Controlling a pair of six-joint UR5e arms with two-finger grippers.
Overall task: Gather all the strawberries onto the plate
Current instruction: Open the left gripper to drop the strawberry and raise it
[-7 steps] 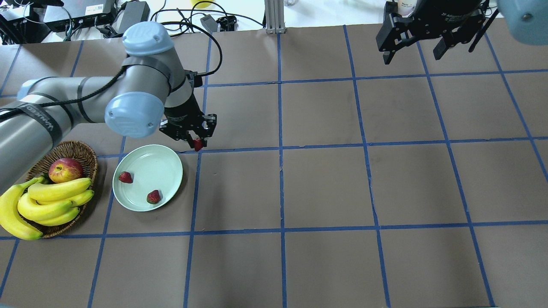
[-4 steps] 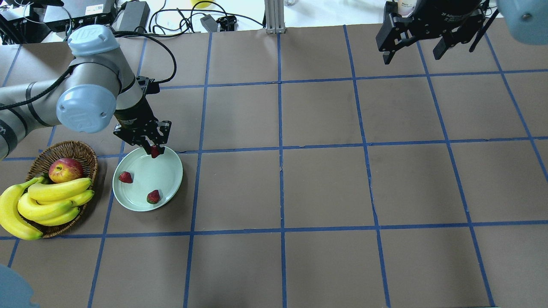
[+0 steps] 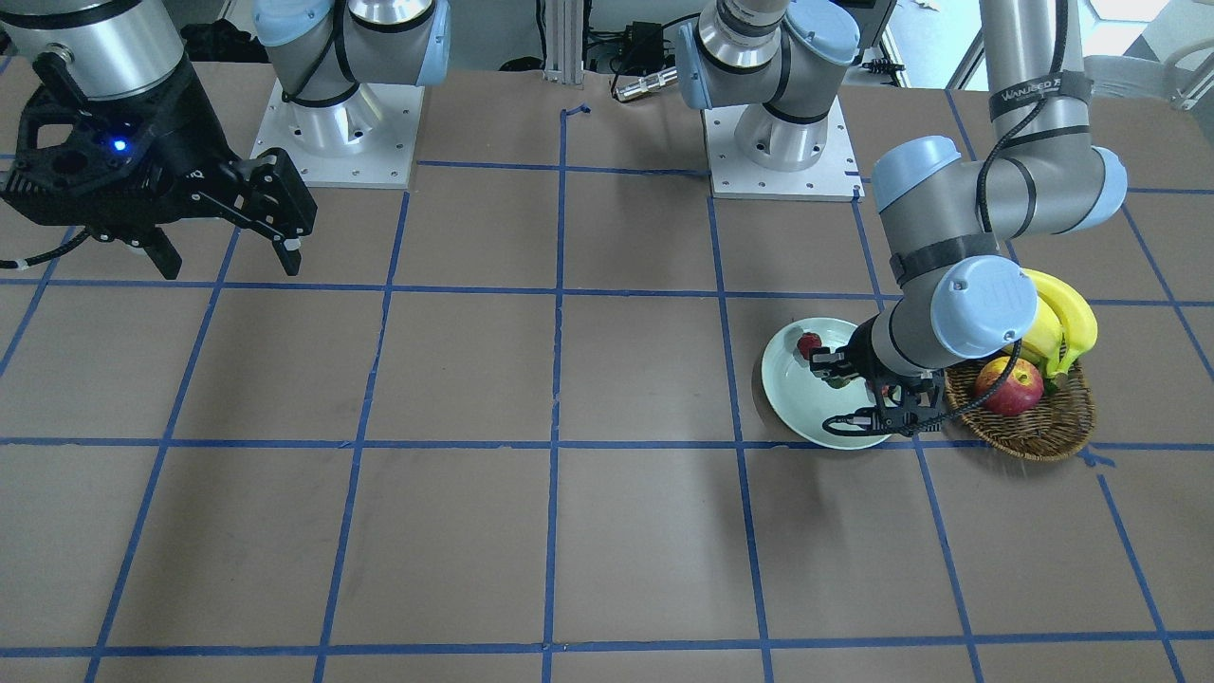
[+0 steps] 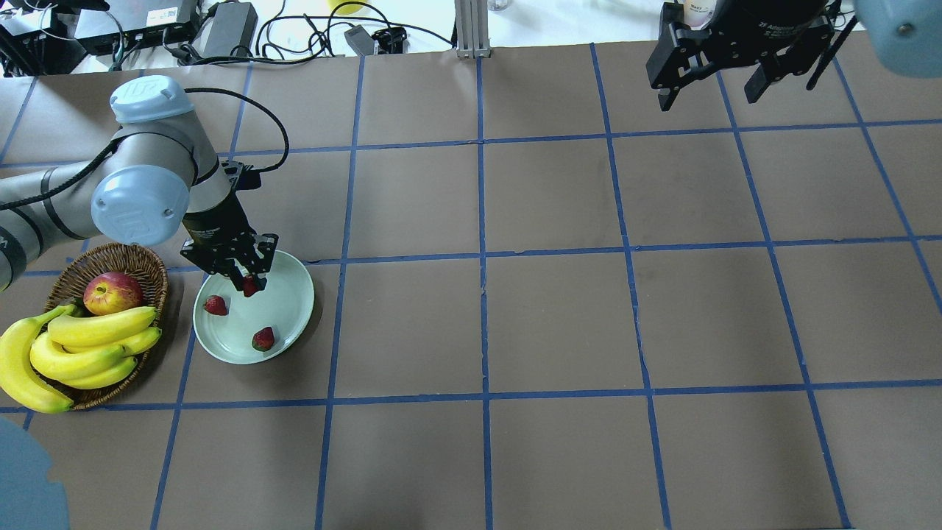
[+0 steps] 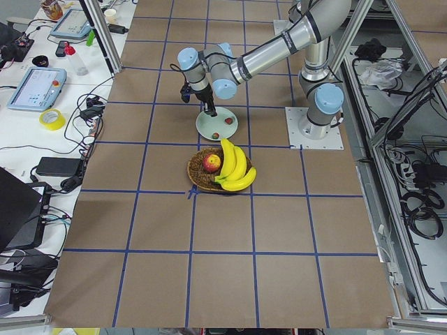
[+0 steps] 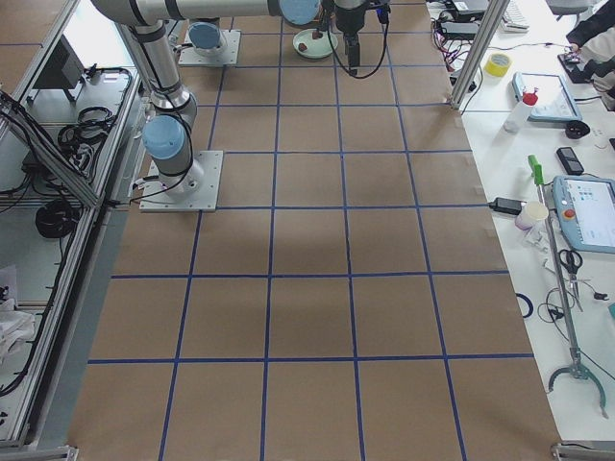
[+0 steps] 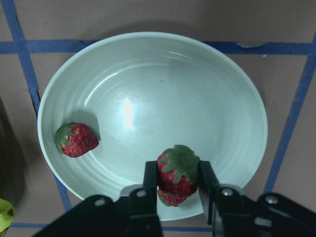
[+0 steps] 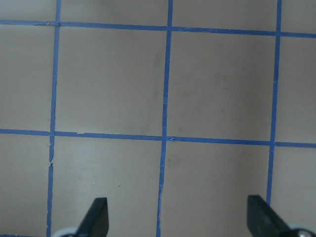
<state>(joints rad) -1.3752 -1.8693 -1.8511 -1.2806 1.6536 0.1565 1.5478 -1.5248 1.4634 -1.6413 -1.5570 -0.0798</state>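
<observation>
The pale mint plate point(image 4: 283, 313) lies left of the table's middle. Two strawberries lie in it, one at its left point(image 4: 215, 305) and one at its near edge point(image 4: 263, 338). My left gripper point(image 4: 250, 285) hangs over the plate's far half, shut on the third strawberry point(image 4: 251, 286). In the left wrist view the held berry point(image 7: 178, 173) sits between both fingers point(image 7: 150, 183), over the plate point(image 7: 163, 98); one berry lies to its left point(image 7: 76, 139) and the other peeks out beneath it point(image 7: 170, 199). My right gripper point(image 4: 710, 96) is open and empty at the far right, also in its wrist view point(image 8: 178, 222).
A brown wicker basket point(image 4: 140, 258) stands just left of the plate, with a red-yellow apple point(image 4: 112, 292) and a bunch of bananas point(image 4: 81, 346). Cables and boxes lie beyond the table's far edge. Blue tape lines grid the brown tabletop.
My left gripper has carried the strawberry leftward, from beyond the plate's far right rim to over the plate's inside. The right arm has not moved.
</observation>
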